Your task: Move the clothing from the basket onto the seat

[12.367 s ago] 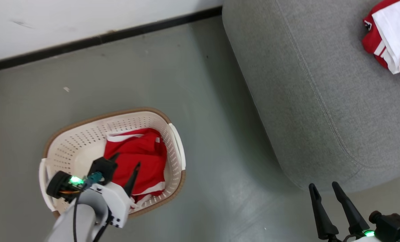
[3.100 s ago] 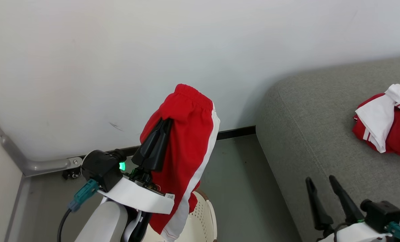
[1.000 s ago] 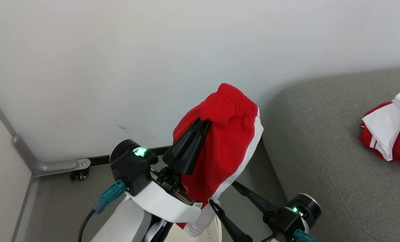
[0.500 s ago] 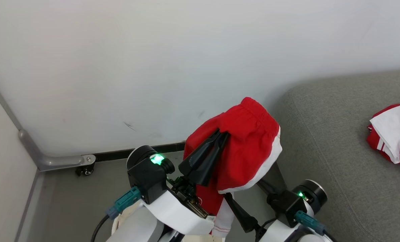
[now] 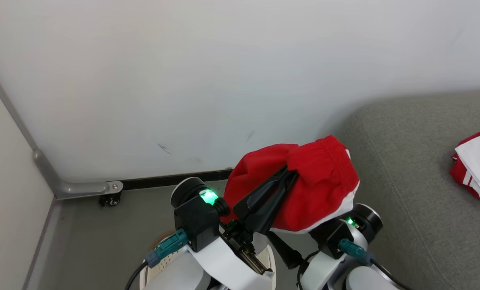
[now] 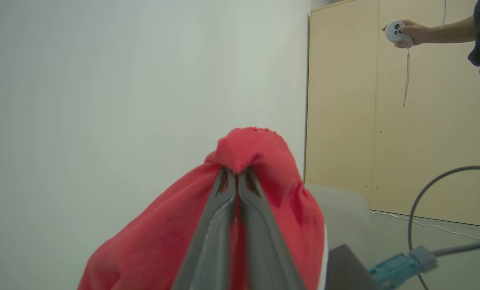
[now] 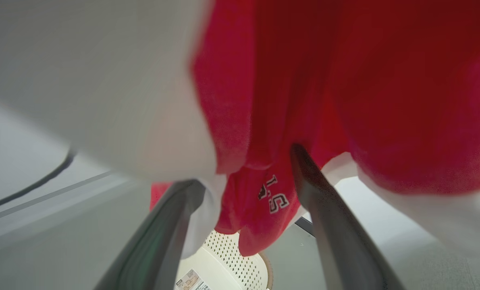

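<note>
Between the left jaws, head view: shorts (image 5: 316, 189) pinched just under the waistband. The jaws are clamped tight on a fold, with fabric draped over and past the tips. They're held high, I'd say so the legs hang free of the basket (image 5: 161, 266), which sits below the jaws at the bottom edge. The right jaws sit under the shorts, mostly hidden by the hanging cloth. Looks positioned to support or take the loose end, no grip yet. Seat (image 5: 405, 181) is right of both jaws. The shorts are about level with its rounded corner, not over the cushion yet. Another red-and-white garment (image 5: 475, 169) lies on the seat, well beyond the jaws to the right, so part of the job looks done.

Left wrist: both fingers (image 6: 209, 241) pressed together, red cloth bunched around and above the tips. The grip is on a small gather, so a fast swing could slip it. A person's hand (image 6: 415, 32) holds a white controller (image 6: 396, 31) far up right of the jaws, in front of a wooden cabinet (image 6: 344, 121).

Right wrist: jaws wide, nothing clamped. The lower part of the shorts, with white lettering, hangs between and just beyond the fingers (image 7: 324, 213). White trim may brush the left-hand finger, but it's too blurred to call. The basket is beneath, past the tips, with a sticker (image 7: 189, 278) inside.

Next call: close the right jaws on the shorts, then open the left.
</note>
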Robot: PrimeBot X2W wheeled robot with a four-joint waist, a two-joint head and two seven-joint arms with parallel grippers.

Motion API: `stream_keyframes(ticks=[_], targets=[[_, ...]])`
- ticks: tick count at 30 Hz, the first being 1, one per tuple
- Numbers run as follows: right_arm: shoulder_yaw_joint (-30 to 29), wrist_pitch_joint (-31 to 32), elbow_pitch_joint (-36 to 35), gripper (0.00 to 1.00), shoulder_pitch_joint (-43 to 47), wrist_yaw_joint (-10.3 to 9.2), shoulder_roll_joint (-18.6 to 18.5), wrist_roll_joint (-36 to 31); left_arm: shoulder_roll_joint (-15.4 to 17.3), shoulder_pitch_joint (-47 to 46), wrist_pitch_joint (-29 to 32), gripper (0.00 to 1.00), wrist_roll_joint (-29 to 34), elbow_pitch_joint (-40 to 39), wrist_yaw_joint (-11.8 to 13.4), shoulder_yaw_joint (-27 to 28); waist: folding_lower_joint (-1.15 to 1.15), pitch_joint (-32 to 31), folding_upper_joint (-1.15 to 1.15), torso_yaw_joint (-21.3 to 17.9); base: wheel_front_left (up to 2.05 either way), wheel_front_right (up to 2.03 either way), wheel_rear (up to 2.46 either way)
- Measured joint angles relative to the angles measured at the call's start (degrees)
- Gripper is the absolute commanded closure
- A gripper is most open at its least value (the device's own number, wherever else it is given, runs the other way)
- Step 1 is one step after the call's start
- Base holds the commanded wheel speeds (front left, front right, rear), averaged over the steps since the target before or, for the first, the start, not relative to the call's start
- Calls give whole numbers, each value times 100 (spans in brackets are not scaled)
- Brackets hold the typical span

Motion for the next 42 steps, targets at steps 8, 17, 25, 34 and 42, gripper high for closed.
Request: stream_keyframes(ticks=[8, 17, 25, 34, 42], targets=[[-109, 0, 220, 0, -264, 0, 2, 1, 1, -2, 0, 100, -11, 74, 0, -182, 0, -14, 0, 93, 0, 0, 0], [-482, 0, 230, 100, -353, 0, 13, 374, 2, -8, 0, 100, -49, 113, 1, -232, 0, -20, 0, 189, 0, 0, 0], [-719, 0, 275, 100, -352, 0, 18, 601, 2, -34, 0, 100, -118, 177, 85, -164, 0, -14, 0, 211, 0, 0, 0], [-1250, 0, 183, 100, -324, 0, 21, 1497, 0, -34, 0, 100, -116, 372, 214, 60, 0, 12, 0, 157, 0, 0, 0], [-1198, 0, 183, 100, -320, -1, 22, 1934, -1, -28, 0, 100, -114, 597, 313, 169, 0, 28, 0, 103, 0, 0, 0]])
